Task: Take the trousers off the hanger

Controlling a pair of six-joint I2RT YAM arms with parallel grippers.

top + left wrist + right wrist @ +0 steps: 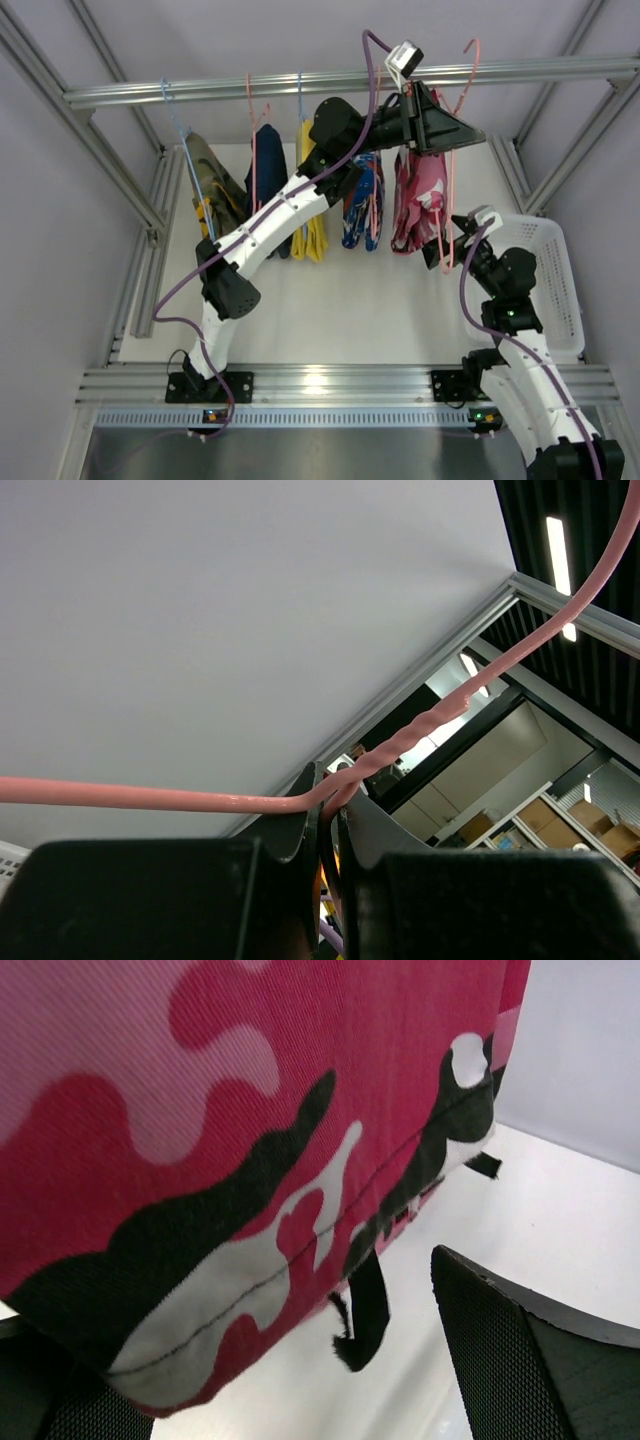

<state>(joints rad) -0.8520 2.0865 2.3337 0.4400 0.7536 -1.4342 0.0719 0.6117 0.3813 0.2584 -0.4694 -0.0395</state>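
Observation:
The red-pink trousers (415,200) with white and dark print hang from a pink hanger (471,62) at the right of the rail. The blue trousers (362,200) hang just left of them. My left gripper (440,125) is up by the rail, shut on the pink hanger's wire (160,798), which runs between its jaws (333,780) just below the twisted neck. My right gripper (455,240) is open at the lower edge of the red-pink trousers (250,1130). That hem and a dark belt loop (368,1305) hang between its mesh fingers (520,1350).
More garments hang left along the rail (300,85): a camouflage green one (210,185), a dark blue one (268,170) and a yellow one (312,220). A white basket (550,290) stands at the right, beside the right arm. Frame posts line both sides.

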